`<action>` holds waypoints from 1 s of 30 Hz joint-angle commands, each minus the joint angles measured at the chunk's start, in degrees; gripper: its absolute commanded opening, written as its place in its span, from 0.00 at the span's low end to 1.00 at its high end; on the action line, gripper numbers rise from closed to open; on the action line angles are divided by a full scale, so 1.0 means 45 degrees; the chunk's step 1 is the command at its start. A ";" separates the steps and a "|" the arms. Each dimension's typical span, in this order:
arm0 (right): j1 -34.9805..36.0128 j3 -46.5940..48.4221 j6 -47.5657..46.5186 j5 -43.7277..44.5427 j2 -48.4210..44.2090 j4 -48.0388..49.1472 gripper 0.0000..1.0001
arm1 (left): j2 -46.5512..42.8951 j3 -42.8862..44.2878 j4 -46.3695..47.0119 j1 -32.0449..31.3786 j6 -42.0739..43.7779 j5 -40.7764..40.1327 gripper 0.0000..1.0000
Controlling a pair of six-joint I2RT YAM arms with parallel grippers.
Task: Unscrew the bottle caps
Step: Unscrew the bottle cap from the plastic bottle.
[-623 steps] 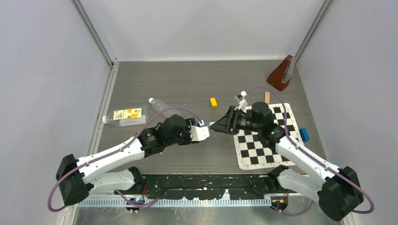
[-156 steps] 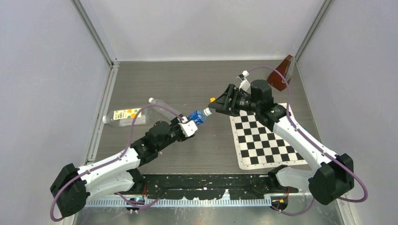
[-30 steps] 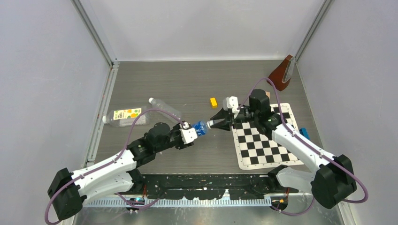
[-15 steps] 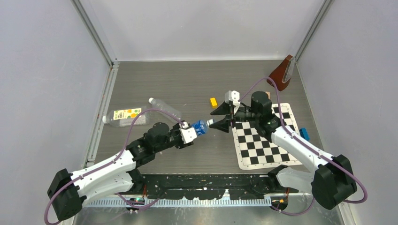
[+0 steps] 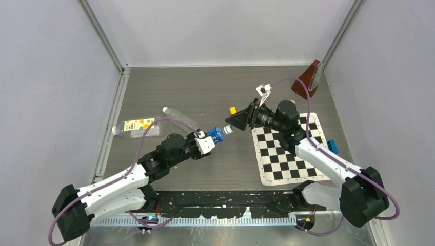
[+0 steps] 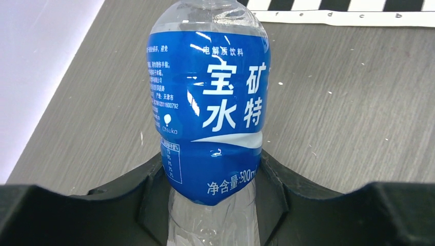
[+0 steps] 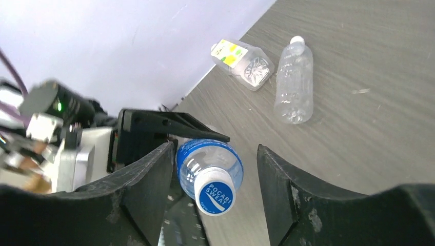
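Observation:
My left gripper (image 5: 206, 144) is shut on the lower body of the small blue-labelled bottle (image 5: 217, 134) and holds it above the table, neck towards the right arm. The left wrist view shows the bottle (image 6: 210, 102) clamped between the black fingers (image 6: 128, 200). Its white cap with a blue top (image 7: 216, 190) is on the neck (image 5: 228, 129). My right gripper (image 7: 215, 154) is open; its jaws stand just behind and above the cap without touching it (image 5: 237, 121). The wider labelled bottle (image 5: 137, 126) and the slim bottle (image 5: 179, 118) lie at the left.
A checkerboard mat (image 5: 290, 151) lies under the right arm. A yellow block (image 5: 233, 110) lies behind the right gripper and a blue block (image 5: 333, 147) at the mat's right edge. A brown object (image 5: 306, 80) stands in the back right corner.
My right gripper was part open at the cap a second ago. It has opened wider, rotated and drawn back slightly. The left gripper still holds the bottle, its neck now a little higher.

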 commanded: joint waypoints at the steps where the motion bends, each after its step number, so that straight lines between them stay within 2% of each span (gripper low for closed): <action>1: -0.0004 0.0889 0.4968 0.1510 0.0629 -0.0323 0.65 | 0.0056 0.0195 0.1152 -0.0012 0.0154 -0.1043 0.00; 4: -0.0006 0.1331 0.6079 0.1607 0.0885 -0.1163 0.65 | -0.0038 0.0170 0.1120 -0.0012 0.0182 -0.1380 0.00; 9: -0.0009 0.2366 0.5713 0.2603 0.0871 -0.4118 0.68 | -0.0231 0.0007 0.1235 -0.0013 0.0085 -0.1503 0.00; 16: -0.0010 0.2131 0.6472 0.2692 0.0339 -0.4204 0.71 | -0.0243 0.0065 0.1237 -0.0013 0.0104 -0.1902 0.00; 23: -0.0004 0.2240 0.6692 0.1676 0.0683 -0.4368 0.72 | -0.0227 0.0133 0.1295 -0.0013 0.0085 -0.1908 0.00; 30: 0.0006 0.2498 0.6601 0.0028 0.1363 -0.3955 0.61 | -0.0138 0.0096 0.1257 -0.0013 0.0047 -0.1897 0.00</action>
